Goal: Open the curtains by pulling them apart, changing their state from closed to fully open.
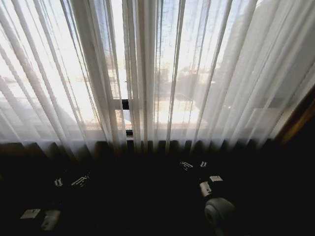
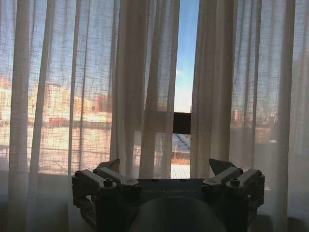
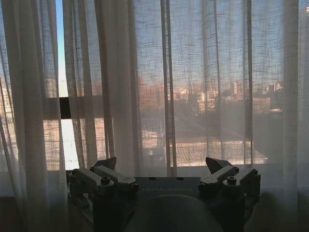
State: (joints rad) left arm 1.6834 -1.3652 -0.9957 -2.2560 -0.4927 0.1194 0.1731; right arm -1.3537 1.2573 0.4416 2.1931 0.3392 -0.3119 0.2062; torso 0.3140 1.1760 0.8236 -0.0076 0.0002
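Observation:
Sheer white pleated curtains (image 1: 197,73) hang across the whole window, drawn nearly together with a narrow gap (image 1: 126,115) where the dark frame bar shows. In the left wrist view the curtains (image 2: 145,87) leave a slim strip of open sky between two panels. My left gripper (image 2: 164,166) is open, held a short way back from the fabric and facing the gap. My right gripper (image 3: 161,164) is open too, facing the right curtain panel (image 3: 207,82), apart from it. In the head view both arms sit low in the dark: left gripper (image 1: 74,181), right gripper (image 1: 194,165).
A dark window sill or wall (image 1: 147,147) runs under the curtain hems. A brown wooden frame edge (image 1: 298,120) stands at the far right. City buildings show through the fabric.

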